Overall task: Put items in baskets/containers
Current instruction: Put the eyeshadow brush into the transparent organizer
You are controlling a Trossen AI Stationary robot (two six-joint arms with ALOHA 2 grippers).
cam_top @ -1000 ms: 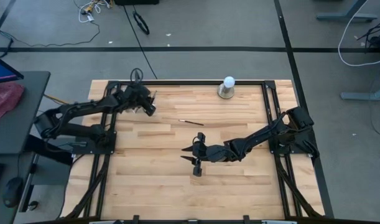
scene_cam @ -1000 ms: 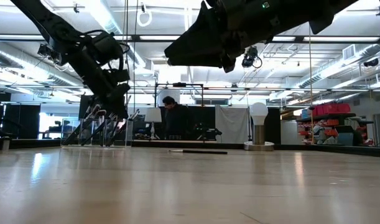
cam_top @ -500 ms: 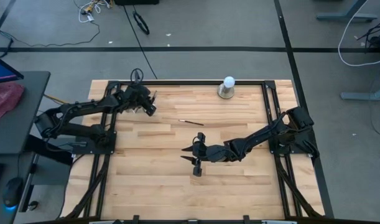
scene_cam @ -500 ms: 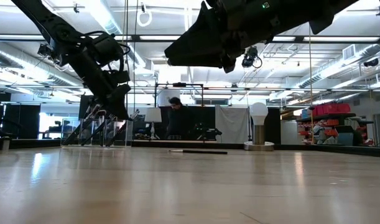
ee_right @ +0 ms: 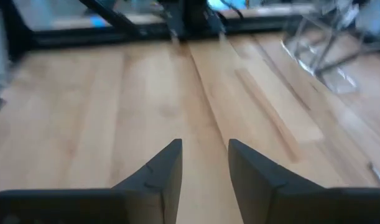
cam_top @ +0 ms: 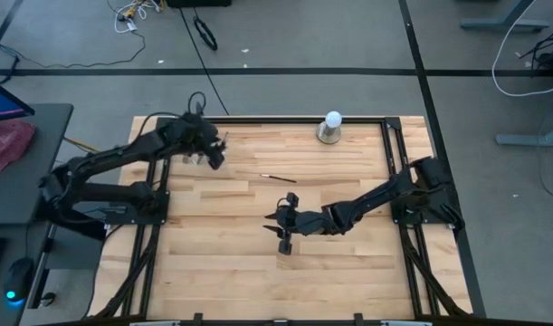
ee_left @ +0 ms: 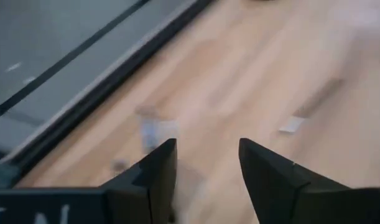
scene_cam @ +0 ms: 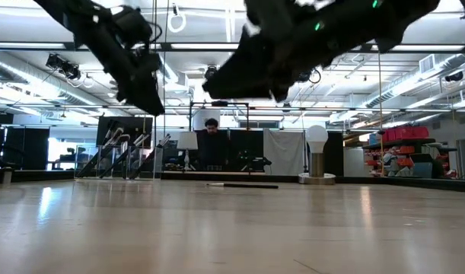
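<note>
Release is what you are looking at. Your left gripper [cam_top: 214, 156], up at about eleven o'clock on the light wooden table [cam_top: 213, 272], has spread its dark fingers [ee_left: 153, 174] since a second ago; the left wrist view shows a clear gap with nothing between them, and in the low view the arm has lifted away from the small clear-plastic holder [scene_cam: 129, 158] standing at that far-left corner. Several thin black-handled makeup brushes [scene_cam: 116, 148] lean upright inside it. From that I judge a brush has just been dropped in, though the drop itself cannot be seen.

One thin black-handled brush [cam_top: 279, 177] lies flat on the boards just past the centre toward twelve o'clock, well apart from the holder and from both arms. It looks like the only item not yet put away.

Your right gripper [cam_top: 286, 234] hovers at about six o'clock of the table's centre, fingers parted a moderate way and holding nothing; it has shifted only slightly. It sits nearer the loose brush than the left gripper does.

White ball on a grey round base [cam_top: 330, 128] stands at one o'clock near the far edge; leave it alone. A person [scene_cam: 210, 144] shows in the room beyond the table.
</note>
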